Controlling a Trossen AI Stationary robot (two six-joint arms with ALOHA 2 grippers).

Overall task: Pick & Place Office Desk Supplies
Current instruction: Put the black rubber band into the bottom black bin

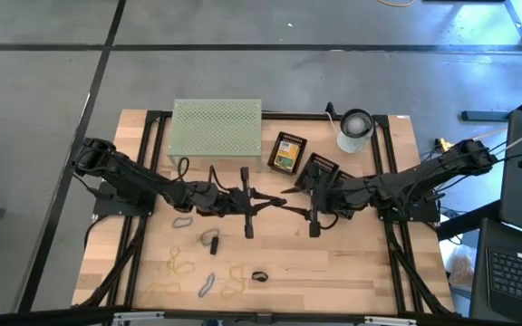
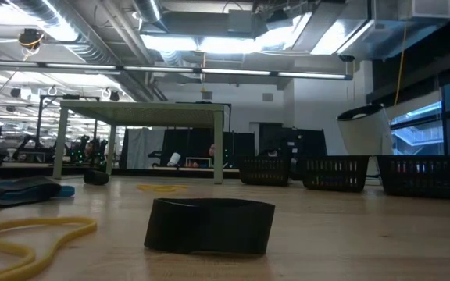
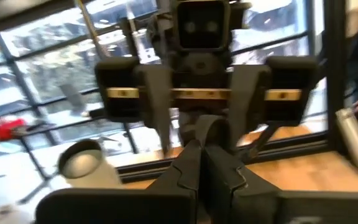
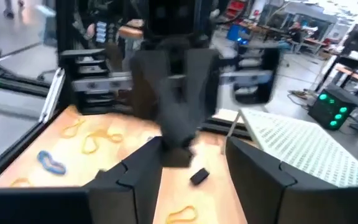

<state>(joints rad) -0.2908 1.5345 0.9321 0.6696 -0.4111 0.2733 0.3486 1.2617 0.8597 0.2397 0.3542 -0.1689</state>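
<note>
The two pincers meet tip to tip over mid-bench; the left pincer [image 1: 263,196] is shut, seemingly on something small; the right pincer [image 1: 290,194], half open, faces it.

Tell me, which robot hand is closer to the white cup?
The right hand. It sits nearer the white cup, which stands at the table's far right. The left hand faces it fingertip to fingertip at mid-table, slightly farther from the cup.
</note>
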